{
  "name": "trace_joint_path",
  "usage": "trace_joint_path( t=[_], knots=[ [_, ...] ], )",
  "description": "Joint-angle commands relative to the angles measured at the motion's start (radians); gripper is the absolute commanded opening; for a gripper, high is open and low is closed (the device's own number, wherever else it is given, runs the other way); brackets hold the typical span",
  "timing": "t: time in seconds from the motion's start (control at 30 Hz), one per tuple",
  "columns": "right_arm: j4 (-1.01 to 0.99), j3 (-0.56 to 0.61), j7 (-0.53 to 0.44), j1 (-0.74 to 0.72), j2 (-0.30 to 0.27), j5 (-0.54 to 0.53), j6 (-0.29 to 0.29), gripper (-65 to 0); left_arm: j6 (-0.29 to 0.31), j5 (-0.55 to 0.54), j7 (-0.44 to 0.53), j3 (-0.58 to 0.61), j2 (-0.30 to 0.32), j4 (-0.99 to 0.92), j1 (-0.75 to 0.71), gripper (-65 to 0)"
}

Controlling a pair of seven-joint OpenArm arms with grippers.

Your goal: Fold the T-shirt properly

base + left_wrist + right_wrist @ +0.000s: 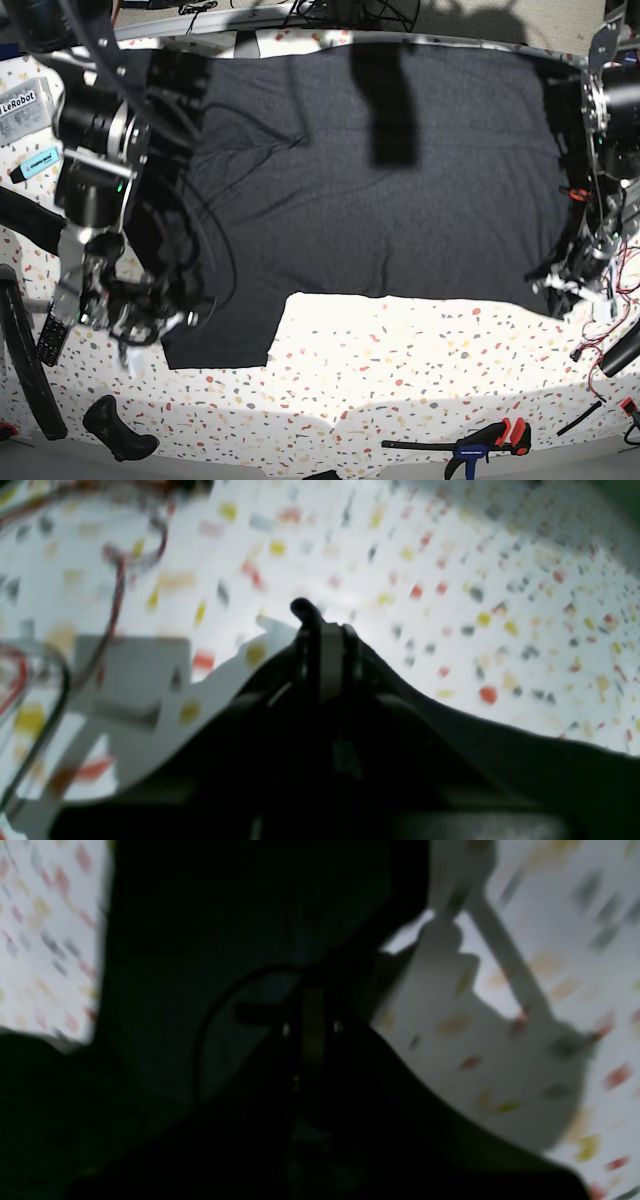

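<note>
The T-shirt (400,200), dark charcoal with its plain side up, lies spread across most of the speckled table, one sleeve (225,335) pointing toward the front. My left gripper (325,630) is shut on the T-shirt's edge, and dark cloth (500,750) drapes down from its fingers. In the base view it sits at the shirt's front right corner (562,285). My right gripper (312,1015) is shut on the T-shirt, with a curved seam (210,1010) beside it. It stands at the shirt's left end (150,315). This wrist view is very dark and blurred.
A darker narrow strip (385,105) lies on the shirt near the back. A clamp (480,442) and a black handle (115,425) rest near the front edge. A blue marker (40,160) and a remote (50,340) lie at the left, and cables (600,330) hang at the right.
</note>
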State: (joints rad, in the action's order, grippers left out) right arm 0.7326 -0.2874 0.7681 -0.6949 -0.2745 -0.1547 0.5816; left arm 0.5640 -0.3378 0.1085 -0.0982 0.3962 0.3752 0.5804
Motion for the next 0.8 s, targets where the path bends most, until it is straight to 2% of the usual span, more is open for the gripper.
trace_joint_path(
  t=[0.0,0.17,0.3,0.4,0.67,0.7,0.77],
  knots=[
    [0.016,0.0,-0.008,-0.047,-0.018,-0.006,0.012,-65.0,0.009,-0.01,0.009,-0.002,0.017,0.013,0.04,-65.0],
    [0.016,0.0,0.031,-0.091,-0.037,-0.044,0.014,-65.0,0.009,-0.011,-0.018,-0.002,0.018,0.013,0.072,-65.0],
    [0.016,0.0,0.048,-0.091,-0.045,-0.066,0.051,-65.0,0.009,-0.011,-0.018,-0.002,0.018,0.013,0.073,-65.0],
    [0.016,0.009,0.044,-0.103,-0.051,-0.066,0.05,-65.0,0.009,-0.011,-0.018,-0.002,0.018,0.013,0.074,-65.0],
    [0.016,0.166,0.054,-0.145,-0.074,-0.058,0.046,-65.0,0.009,-0.011,-0.044,-0.002,0.021,0.013,0.085,-65.0],
    [0.016,0.182,0.058,-0.146,-0.074,-0.06,0.046,-65.0,0.018,-0.012,-0.049,-0.002,0.023,0.014,0.088,-65.0],
    [0.016,0.203,0.069,-0.146,-0.072,-0.066,0.047,-65.0,0.075,-0.012,-0.049,-0.002,0.032,0.019,0.087,-65.0]
  ],
)
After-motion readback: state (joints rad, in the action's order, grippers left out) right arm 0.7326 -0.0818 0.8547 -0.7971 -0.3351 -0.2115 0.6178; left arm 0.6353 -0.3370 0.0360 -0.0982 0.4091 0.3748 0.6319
